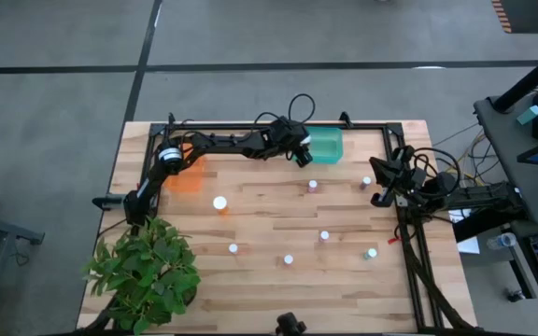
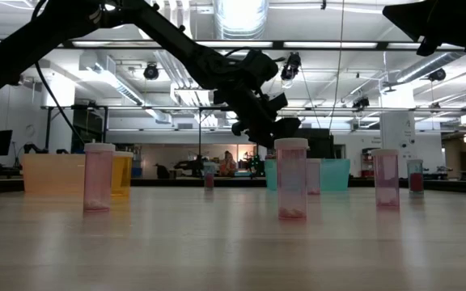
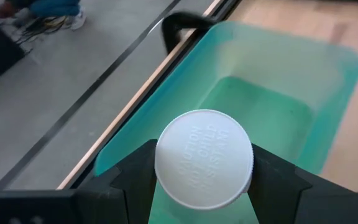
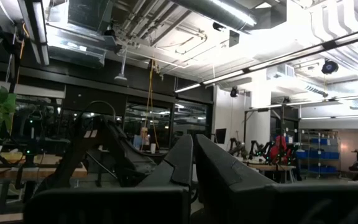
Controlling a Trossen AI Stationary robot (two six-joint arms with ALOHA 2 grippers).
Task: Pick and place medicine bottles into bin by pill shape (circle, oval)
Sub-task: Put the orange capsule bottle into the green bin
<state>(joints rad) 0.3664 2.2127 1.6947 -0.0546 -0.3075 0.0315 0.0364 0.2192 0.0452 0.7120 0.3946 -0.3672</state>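
My left gripper (image 1: 303, 156) reaches to the far middle of the table and is shut on a medicine bottle, whose round white cap (image 3: 204, 158) fills the left wrist view. It hangs over the teal bin (image 3: 272, 93). Several more medicine bottles stand upright on their bases on the wooden table, among them one (image 1: 219, 203), another (image 1: 313, 185) and a third (image 1: 324, 235). An orange bin (image 1: 185, 177) sits at the far left under my left arm. My right gripper (image 4: 194, 162) waits shut at the table's right edge (image 1: 386, 177). My left gripper pinches the bottle between its two fingers (image 3: 135, 177), one on each side at the cap's rim (image 3: 248, 163). The cap faces back toward the wrist and hides the bottle's body. The fingers slant downward toward the table's right side. The bottle is lifted clear above the teal bin's inside.
A potted green plant (image 1: 148, 271) stands at the near left corner. A black frame rail (image 1: 250, 126) runs along the far edge behind the bins. Standing bottles (image 2: 291, 178) are scattered over the middle and right of the table.
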